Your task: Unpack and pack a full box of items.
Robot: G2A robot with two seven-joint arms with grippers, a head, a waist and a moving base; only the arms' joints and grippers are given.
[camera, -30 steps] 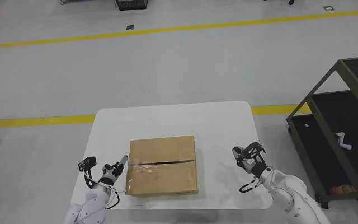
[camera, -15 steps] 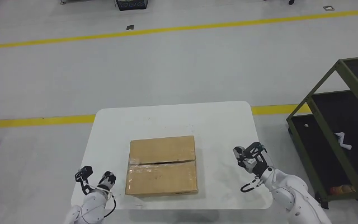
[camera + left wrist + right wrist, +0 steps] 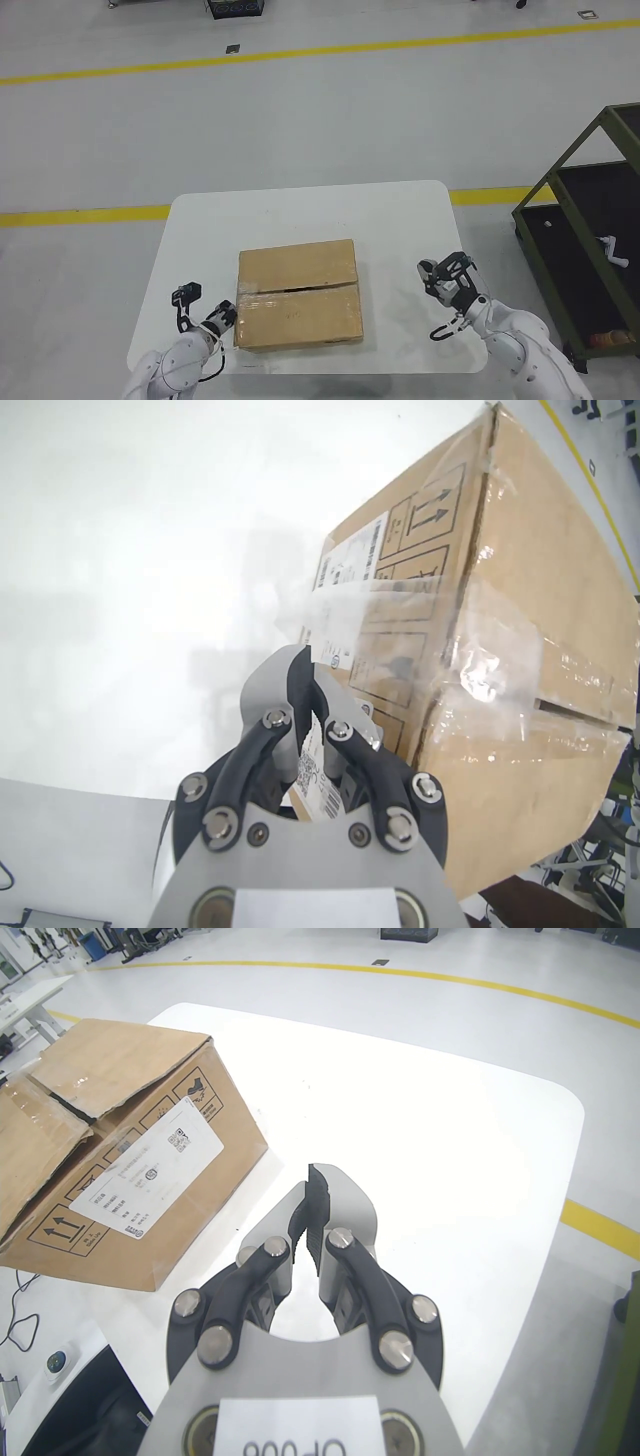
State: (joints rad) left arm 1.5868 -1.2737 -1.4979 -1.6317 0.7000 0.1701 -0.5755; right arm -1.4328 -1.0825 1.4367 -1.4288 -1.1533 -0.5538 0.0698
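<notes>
A taped brown cardboard box [image 3: 298, 295] sits closed in the middle of the white table [image 3: 400, 215]. My left gripper [image 3: 228, 314] is shut, its tips against the box's near left side. In the left wrist view the left gripper [image 3: 304, 655] touches a loose strip of clear tape [image 3: 335, 610] peeling off the box [image 3: 500, 600]; I cannot tell if the tape is pinched. My right gripper [image 3: 443, 272] hovers shut with nothing in it, to the right of the box. In the right wrist view the right gripper [image 3: 312, 1180] hangs above bare table, well apart from the box [image 3: 115, 1128].
A dark green cart [image 3: 590, 230] stands on the floor beyond the table's right edge. Yellow floor lines run behind the table. Bare table surface lies on the far side and right of the box.
My left gripper drew back from the box's left side, then returned to its near left corner. The box shifted slightly to the right and turned a little. The right arm barely moved.
</notes>
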